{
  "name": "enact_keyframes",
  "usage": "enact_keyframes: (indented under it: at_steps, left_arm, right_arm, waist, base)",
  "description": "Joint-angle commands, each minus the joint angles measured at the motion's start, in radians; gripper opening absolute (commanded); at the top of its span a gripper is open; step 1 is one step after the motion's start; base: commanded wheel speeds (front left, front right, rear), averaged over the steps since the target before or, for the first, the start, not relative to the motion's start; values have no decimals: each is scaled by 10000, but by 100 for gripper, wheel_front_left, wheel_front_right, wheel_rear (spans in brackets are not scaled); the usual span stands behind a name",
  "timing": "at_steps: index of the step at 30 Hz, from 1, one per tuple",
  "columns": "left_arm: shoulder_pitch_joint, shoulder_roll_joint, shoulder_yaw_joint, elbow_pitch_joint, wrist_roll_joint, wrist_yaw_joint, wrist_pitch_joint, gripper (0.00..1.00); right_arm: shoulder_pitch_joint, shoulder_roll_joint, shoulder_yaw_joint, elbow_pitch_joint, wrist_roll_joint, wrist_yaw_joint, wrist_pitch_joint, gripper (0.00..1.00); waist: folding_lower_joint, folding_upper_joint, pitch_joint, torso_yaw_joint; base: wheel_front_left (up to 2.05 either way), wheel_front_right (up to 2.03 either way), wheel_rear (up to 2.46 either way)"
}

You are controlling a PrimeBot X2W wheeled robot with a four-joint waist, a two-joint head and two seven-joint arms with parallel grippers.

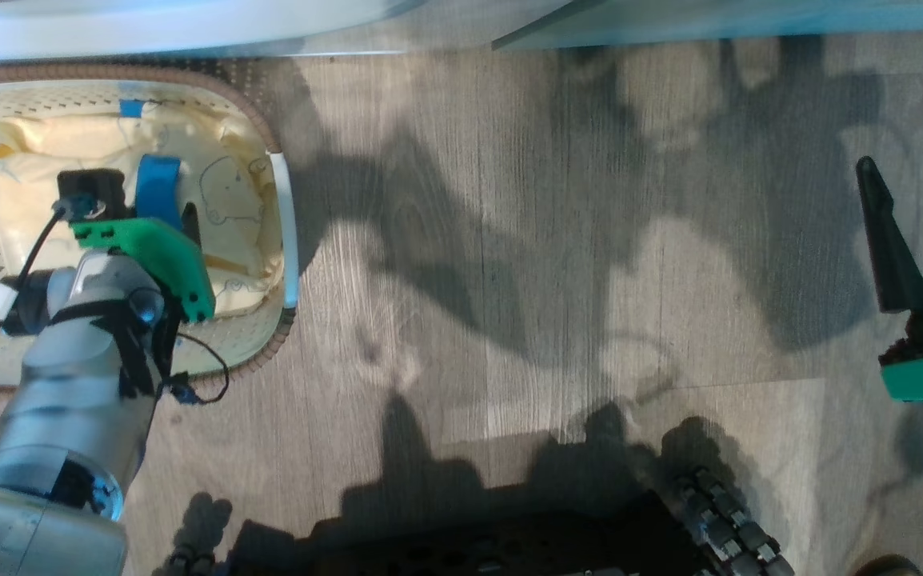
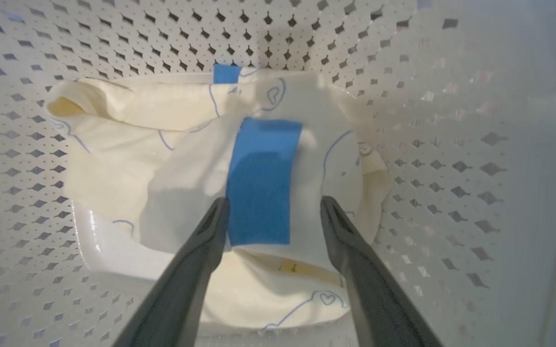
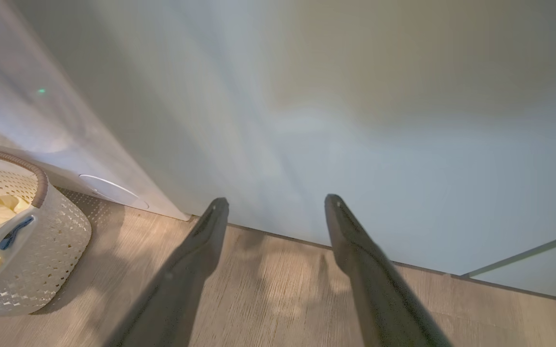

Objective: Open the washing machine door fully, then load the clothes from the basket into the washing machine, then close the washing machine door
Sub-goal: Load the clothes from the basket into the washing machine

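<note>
Left gripper (image 2: 274,202) hangs inside the basket (image 2: 27,168) with its fingers (image 2: 196,255) spread apart either side of a blue patch (image 2: 263,183) on the pale yellow clothes (image 2: 186,178), which lie bunched on the basket's floor; that straddle likely sets up a pinch on the raised fold. Right gripper (image 3: 275,200), also spread and empty, hovers over the wooden floor (image 3: 268,289), well apart, probably to leave the reach clear.

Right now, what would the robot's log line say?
step: clothes pickup | left end effector: open, in basket, astride blue patch | right end effector: open, empty, above floor
</note>
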Motion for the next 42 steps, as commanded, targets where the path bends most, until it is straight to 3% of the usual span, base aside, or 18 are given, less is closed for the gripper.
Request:
enact_keyframes:
  at_steps: [1,11,28,34,38,42]
  left_arm:
    - [44,279,183,-24,-70,8,8,100]
    - [32,79,-1,-24,-99,-136,-44,100]
    - [582,379,-109,-23,-257,-48,-45,100]
    - [490,521,-173,-23,-227,415,133,100]
    - [538,633,-52,-23,-329,991,106,100]
    - [544,647,-2,-23,-428,1165,187,100]
  right_arm:
    - [327,-376,19,-304,-102,2,-65,100]
    - [492,-653,-180,-368,-144,2,-65,100]
    - [600,-593,11,-313,-110,2,-65,100]
    - [697,-587,-152,-331,-98,2,-65,100]
    - [734,-598,-244,-368,-106,2,-65,100]
    - [779,-678,-308,-420,-123,2,-65,100]
  waist:
    - [0,0,47,43]
    - [0,0,-17,170]
    - [0,0,-560,-748]
    - [0,0,-399,-835]
    - [0,0,-334,-789]
    - [0,0,-247,-689]
  base:
    - [0,0,0]
    - [0,0,0]
    - [0,0,0]
    - [0,0,0]
    - [0,0,0]
    - [0,0,0]
